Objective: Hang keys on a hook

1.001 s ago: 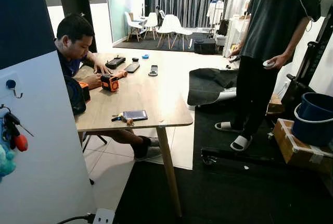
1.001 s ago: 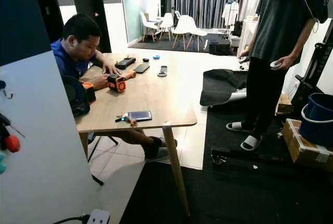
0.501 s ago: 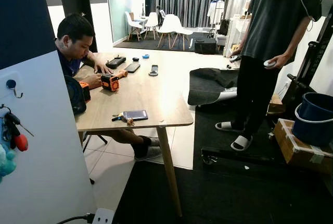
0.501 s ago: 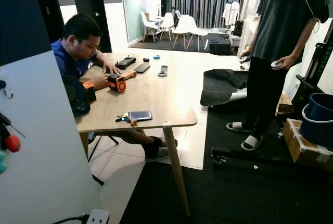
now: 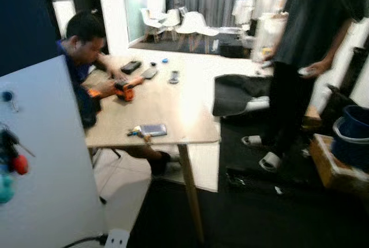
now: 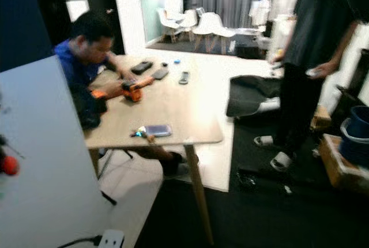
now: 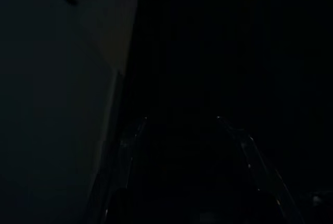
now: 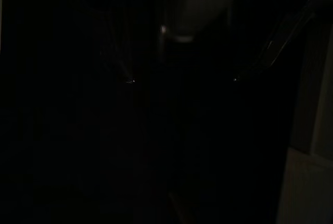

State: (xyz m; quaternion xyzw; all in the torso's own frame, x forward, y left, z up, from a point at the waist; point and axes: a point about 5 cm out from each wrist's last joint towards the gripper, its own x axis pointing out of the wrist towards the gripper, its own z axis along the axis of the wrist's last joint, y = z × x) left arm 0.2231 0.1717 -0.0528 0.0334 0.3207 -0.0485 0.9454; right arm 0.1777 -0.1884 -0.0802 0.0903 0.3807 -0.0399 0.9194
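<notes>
pale wood table (image 5: 173, 109), blue bucket (image 5: 350, 135)

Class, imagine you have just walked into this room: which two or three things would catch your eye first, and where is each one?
First, the wooden table in the middle of the room, with a seated person bent over an orange tool at its far left side. Next, a standing person in dark clothes on the right, beside a blue bucket. Near the table's front edge lie the keys next to a dark phone, and a white panel with a hook stands close on the left.
</notes>
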